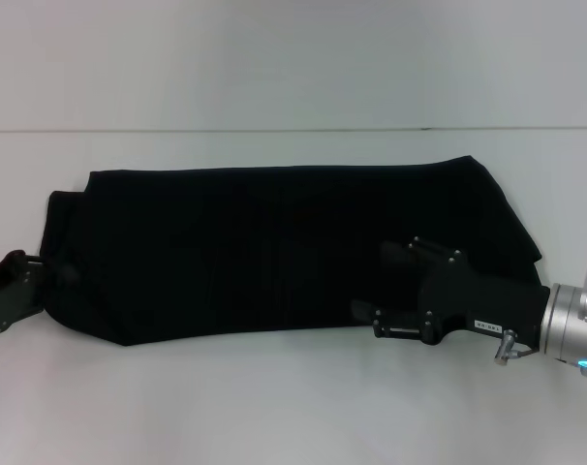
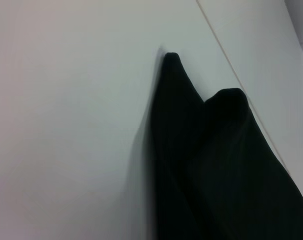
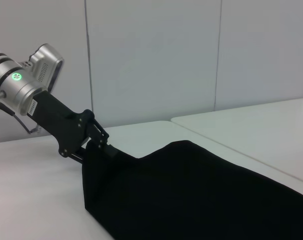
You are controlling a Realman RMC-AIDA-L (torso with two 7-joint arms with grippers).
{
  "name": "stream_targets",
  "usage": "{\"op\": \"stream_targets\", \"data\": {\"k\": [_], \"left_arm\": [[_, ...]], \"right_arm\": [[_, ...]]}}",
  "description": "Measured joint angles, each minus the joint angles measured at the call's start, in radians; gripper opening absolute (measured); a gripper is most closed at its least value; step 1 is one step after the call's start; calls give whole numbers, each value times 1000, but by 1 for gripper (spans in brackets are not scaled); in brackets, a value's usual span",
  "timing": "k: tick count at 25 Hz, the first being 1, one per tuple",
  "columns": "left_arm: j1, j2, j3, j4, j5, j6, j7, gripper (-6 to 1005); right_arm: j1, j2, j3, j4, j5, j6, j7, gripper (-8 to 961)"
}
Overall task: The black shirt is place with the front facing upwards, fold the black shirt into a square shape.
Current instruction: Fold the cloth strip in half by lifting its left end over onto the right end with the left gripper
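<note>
Black cloth fills the middle of your head view: the plain black short-sleeved cloth shirt (image 1: 274, 252) lies folded into a long band running from the left edge region to the right, on the white flat worktop (image 1: 274, 407). No lettering or label shows on the side you see.

Nearest you, at the lower right of the head view, your right hand (image 1: 395, 291) reaches in from the right edge on its silver wrist, black against the black cloth at the shirt's lower right portion. You cannot tell from this view how far its fingers are spread or whether they pinch any cloth.

At the lower left edge of the head view, your left hand (image 1: 27, 281) sits at the shirt's left end. In the right wrist view the left hand (image 3: 99, 145) appears at centre left, with a green light on its silver wrist, and the shirt (image 3: 191, 195) rises to it in a raised corner right at the fingertips, and it is still partly open, closing around the cloth there.

In the left wrist view the shirt (image 2: 216, 165) occupies the lower right, with two folded peaks pointing toward the upper middle of the frame.

Farther back, a thin seam line (image 1: 274, 130) crosses the worktop beyond the shirt's far edge.
</note>
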Motion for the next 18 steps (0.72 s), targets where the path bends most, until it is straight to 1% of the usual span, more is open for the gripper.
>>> {"op": "stream_targets", "data": {"k": [4, 9, 14, 18], "left_arm": [[3, 0, 0, 1, -1, 0, 4, 380], [10, 0, -15, 3, -8, -3, 7, 141], [20, 6, -47, 13, -9, -4, 25, 31], [27, 15, -71, 20, -9, -4, 40, 31]], "right_arm": [[0, 0, 0, 1, 0, -3, 0, 946], [0, 0, 0, 1, 0, -5, 0, 946], [0, 2, 5, 1, 5, 5, 0, 946], [0, 2, 9, 1, 17, 6, 0, 946]]}}
